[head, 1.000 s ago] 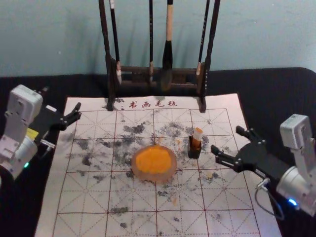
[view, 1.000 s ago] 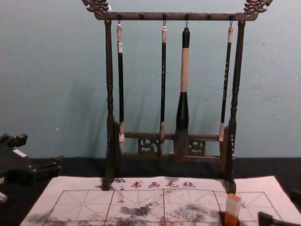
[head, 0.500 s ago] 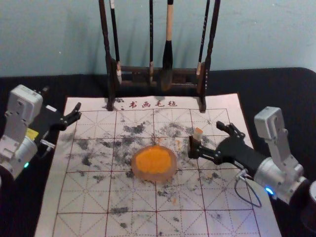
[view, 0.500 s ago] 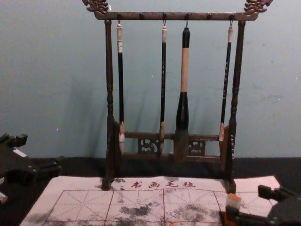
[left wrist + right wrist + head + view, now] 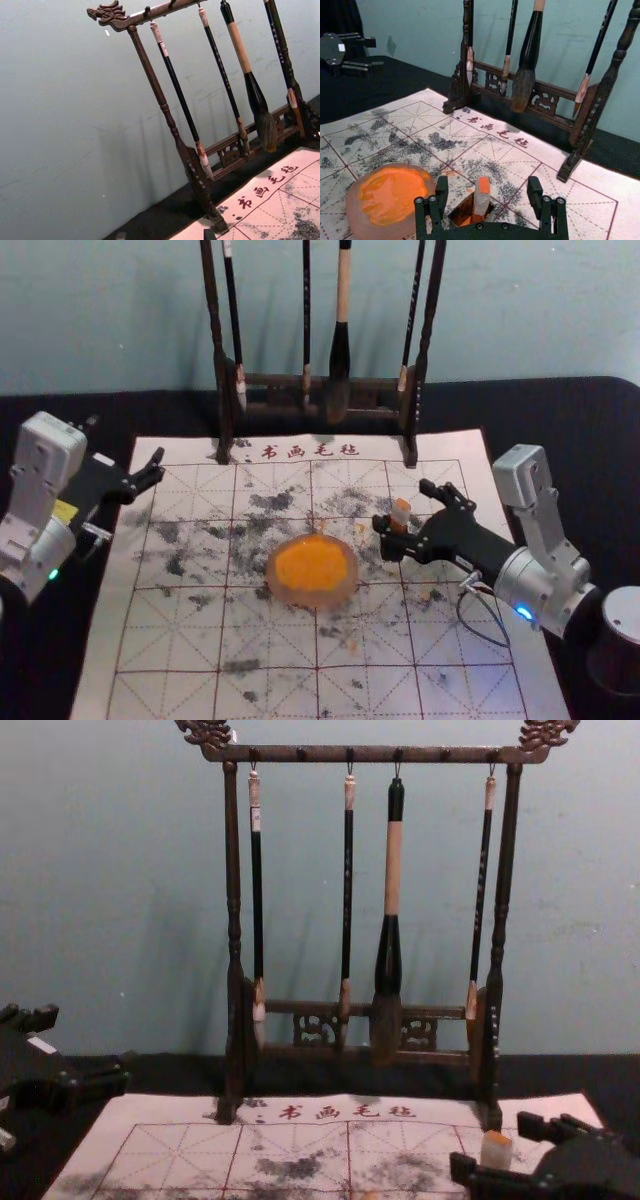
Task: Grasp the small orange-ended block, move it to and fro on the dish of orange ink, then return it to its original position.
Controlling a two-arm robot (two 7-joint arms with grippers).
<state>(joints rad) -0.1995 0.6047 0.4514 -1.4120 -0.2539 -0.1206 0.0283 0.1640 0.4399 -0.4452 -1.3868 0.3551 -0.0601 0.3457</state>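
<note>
The right gripper (image 5: 404, 506) is open, its fingers (image 5: 535, 197) apart on either side of the small block (image 5: 400, 512) — a gap shows both ways, so nothing is grasped. That block stands in a little dark box (image 5: 457, 214) on the marked mat (image 5: 170, 640), orange end up, just to the right of the dish (image 5: 311, 598) of orange ink (image 5: 312, 565). The left gripper (image 5: 125, 440) is parked over at the left, spread and empty — and behind the dish, brushes (image 5: 393, 870) hang from a wooden rack (image 5: 370, 755).
</note>
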